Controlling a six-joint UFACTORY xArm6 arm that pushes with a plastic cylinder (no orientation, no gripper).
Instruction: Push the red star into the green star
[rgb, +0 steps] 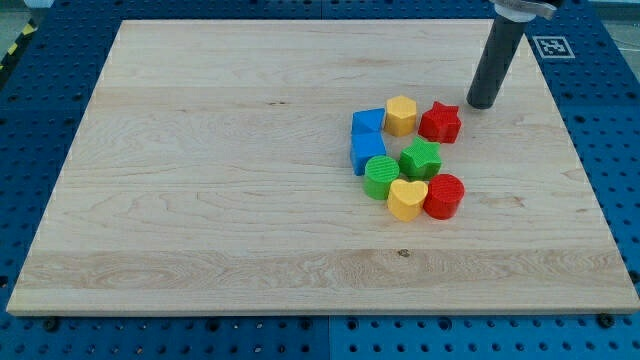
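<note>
Approach step: my tip (483, 103), a bare rod with no jaws to open or close, sits just up-right of the red star (439, 123); green star (420, 158) lies just beyond, so push down-left.

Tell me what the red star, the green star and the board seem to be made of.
Red star and green star: probably plastic, matte, with fine ridged lines on top that suggest 3D printing. Board: pale wood with visible grain streaks and a small dark knot, smooth, low sheen. My tip stands at the red star's upper right.
</note>
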